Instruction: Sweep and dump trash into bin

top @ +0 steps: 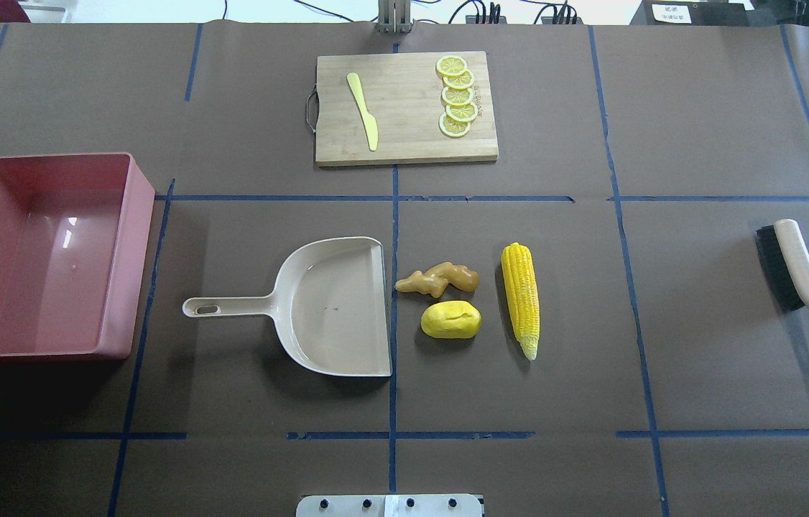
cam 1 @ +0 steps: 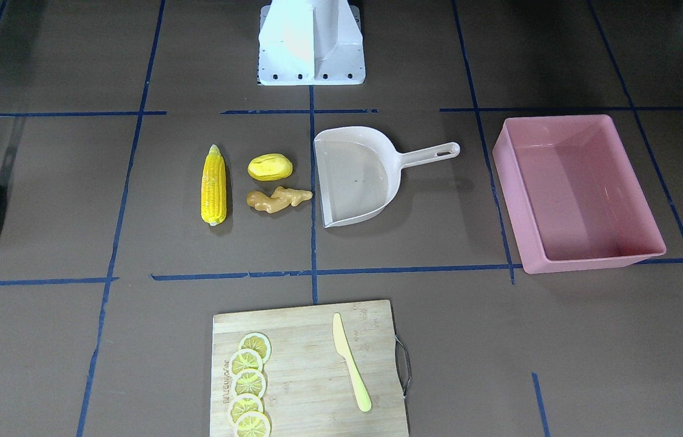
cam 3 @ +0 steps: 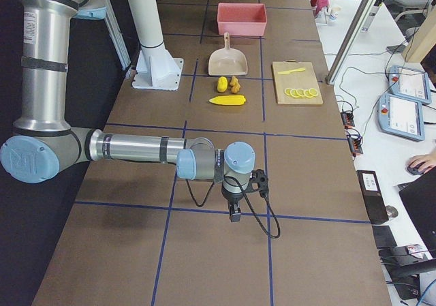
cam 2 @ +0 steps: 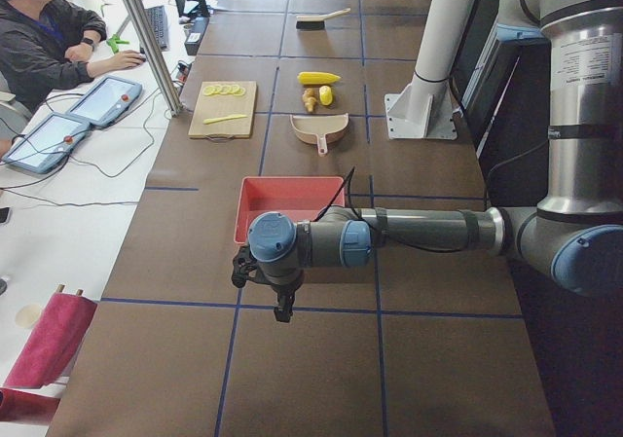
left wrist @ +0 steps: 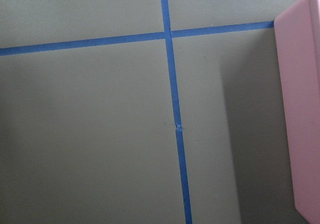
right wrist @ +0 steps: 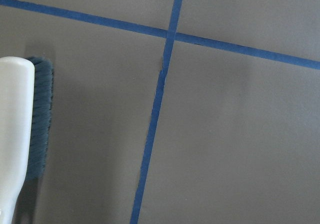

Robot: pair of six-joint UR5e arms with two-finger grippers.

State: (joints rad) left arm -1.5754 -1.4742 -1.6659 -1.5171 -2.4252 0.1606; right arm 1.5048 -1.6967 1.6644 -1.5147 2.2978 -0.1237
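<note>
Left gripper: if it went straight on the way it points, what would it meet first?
Probably the bare table, near a blue tape crossing. The left gripper points down; the pink bin lies beside that line, though depth is unclear.

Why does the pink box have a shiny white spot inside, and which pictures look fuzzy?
Overhead view: light glints off the glossy pink box. Left wrist view: the box's close edge looks washed pale and soft. Right wrist view: the brush handle is glaring white, its bristles blurred. Front-facing view: sharp, soft shadow beside the corn.
</note>
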